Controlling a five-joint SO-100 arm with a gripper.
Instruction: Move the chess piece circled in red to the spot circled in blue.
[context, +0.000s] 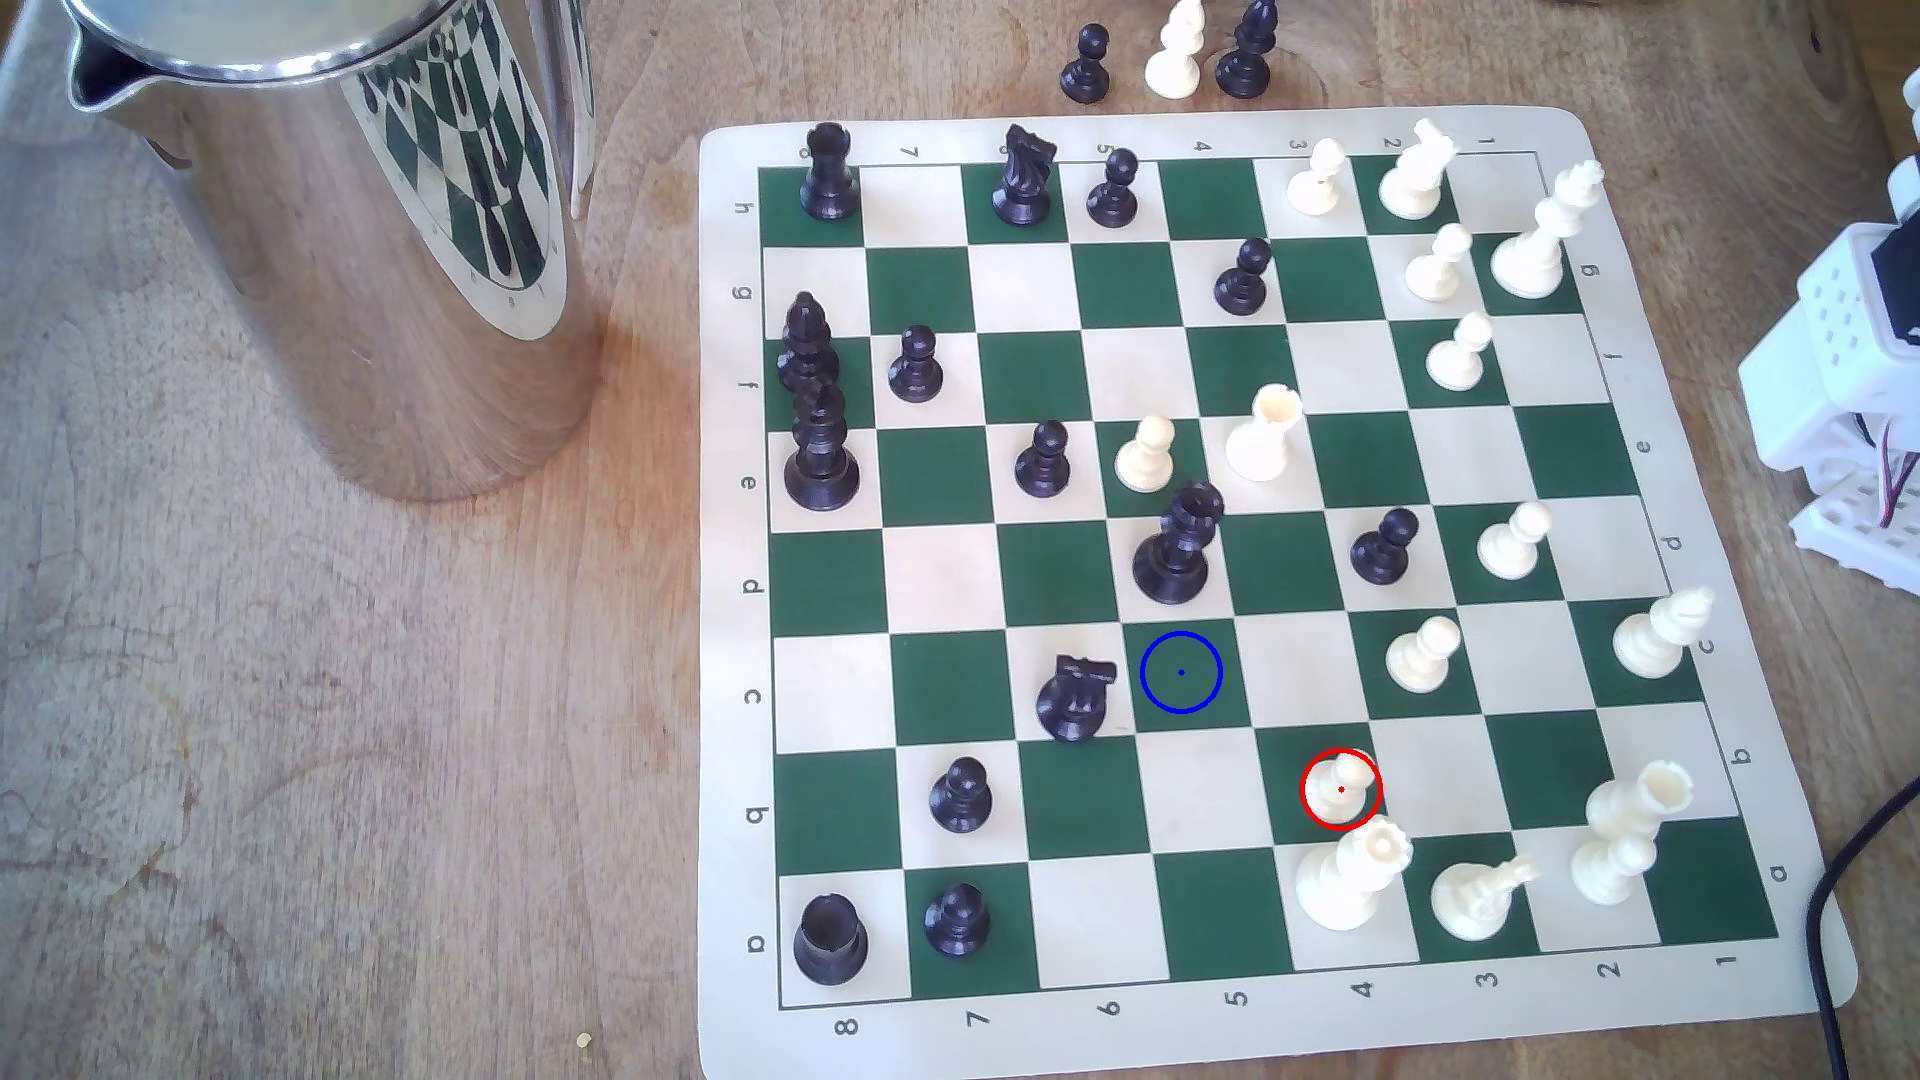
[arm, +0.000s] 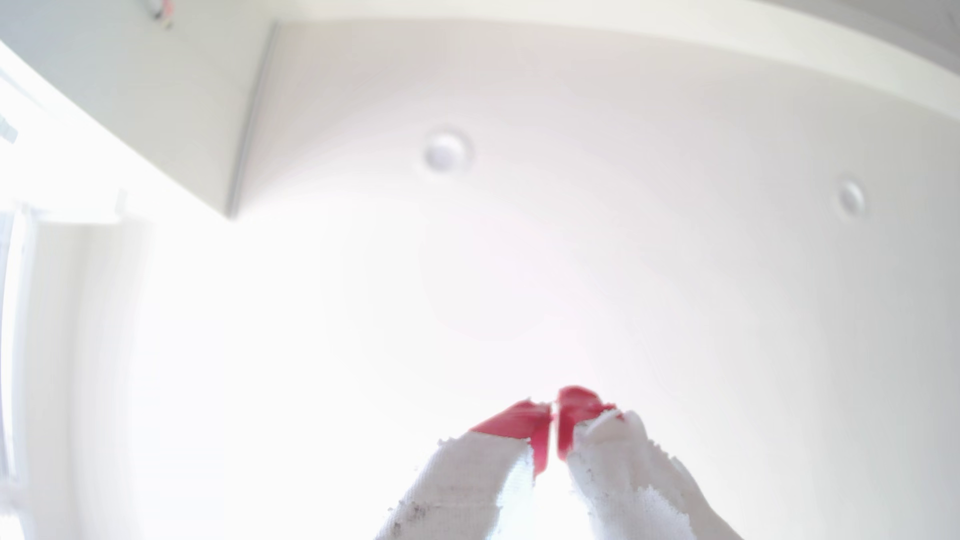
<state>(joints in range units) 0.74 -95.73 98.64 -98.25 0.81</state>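
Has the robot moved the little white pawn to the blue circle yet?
Not yet. Nothing looks done: the white pawn stands inside its red ring, and the blue-ringed green square has no piece on it. Nothing is in hand: in the wrist view the gripper points up at the ceiling, its red tips together and holding nothing. Left to do: reach down, grab the pawn, carry it over and set it down.

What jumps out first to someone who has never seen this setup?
A green-and-cream chessboard mid-game, with a red ring around a cream pawn near the exterior view's bottom right and a blue-ringed empty green square up and to its left. A shiny steel jug mirrors the board. In the wrist view, the red-tipped gripper points at the ceiling, shut.
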